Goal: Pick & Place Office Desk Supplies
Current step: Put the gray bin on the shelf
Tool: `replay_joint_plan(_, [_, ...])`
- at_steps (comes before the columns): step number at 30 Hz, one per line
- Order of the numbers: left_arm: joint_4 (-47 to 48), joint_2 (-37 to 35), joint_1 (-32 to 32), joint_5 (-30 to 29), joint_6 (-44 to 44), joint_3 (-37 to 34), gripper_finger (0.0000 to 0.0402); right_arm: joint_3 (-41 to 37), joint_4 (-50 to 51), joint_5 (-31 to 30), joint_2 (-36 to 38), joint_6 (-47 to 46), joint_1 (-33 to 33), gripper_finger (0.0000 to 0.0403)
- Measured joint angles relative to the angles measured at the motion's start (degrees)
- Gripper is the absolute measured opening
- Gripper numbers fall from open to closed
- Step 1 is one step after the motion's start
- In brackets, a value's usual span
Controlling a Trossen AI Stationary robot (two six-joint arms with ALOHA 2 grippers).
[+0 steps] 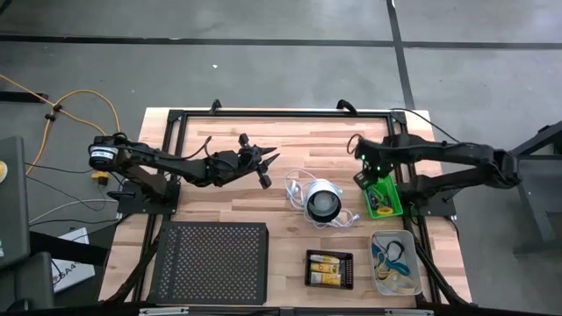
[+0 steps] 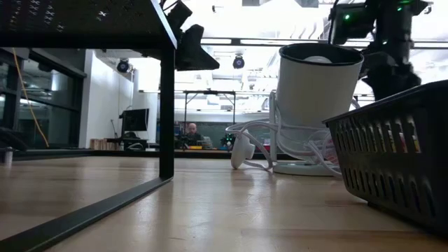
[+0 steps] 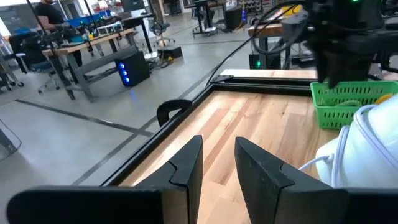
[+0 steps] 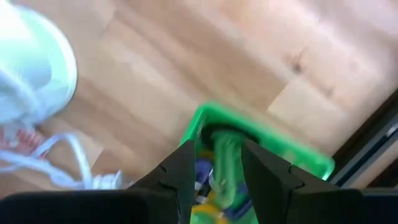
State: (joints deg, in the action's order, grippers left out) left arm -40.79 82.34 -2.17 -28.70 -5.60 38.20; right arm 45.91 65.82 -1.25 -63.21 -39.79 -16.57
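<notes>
My right gripper [image 4: 217,168] points down over the far end of the green tray [image 1: 384,197], which holds small yellow, purple and green supplies [image 4: 208,205]. Its fingers stand apart, with a green loop [image 4: 225,155] showing between them. Yellow-and-white packs [image 1: 327,268] lie in a black tray near the front. Thin cords [image 1: 393,256] lie in the clear tray beside it. My left gripper [image 3: 219,149] hovers level above the table's middle [image 1: 270,162], pointing toward the right side, open with nothing between its fingers. My right gripper has the green loop [image 4: 225,155] showing between its two fingers, which point down over the green tray. The picture is blurred, and I cannot tell whether the fingers touch the loop or it lies in the tray below them.
A round white-and-black object [image 1: 323,202] with a white cord stands between the two grippers, close to the green tray. A black perforated stand [image 1: 211,259] takes up the near left. A black frame [image 3: 186,106] runs along the table's edges. Bare wood [image 1: 228,197] lies under the left arm.
</notes>
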Motion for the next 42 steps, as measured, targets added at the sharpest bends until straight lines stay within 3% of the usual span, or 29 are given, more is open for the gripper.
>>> replay_joint_plan(9, [5.6,-2.5,-0.3,2.3,2.3,0.0,0.0088,0.0,-10.6,0.3,0.1,15.3,-15.3,0.0119])
replay_joint_plan(18, [7.2,-2.5,-0.7,2.2,4.0,0.0,0.0088,0.0,-16.8,0.1,0.1,23.2,-26.5,0.0119])
replay_joint_plan(42, [7.9,-2.5,-0.7,2.1,5.7,0.0,0.0088,0.0,-19.9,0.0,0.1,23.3,-28.9,0.0119])
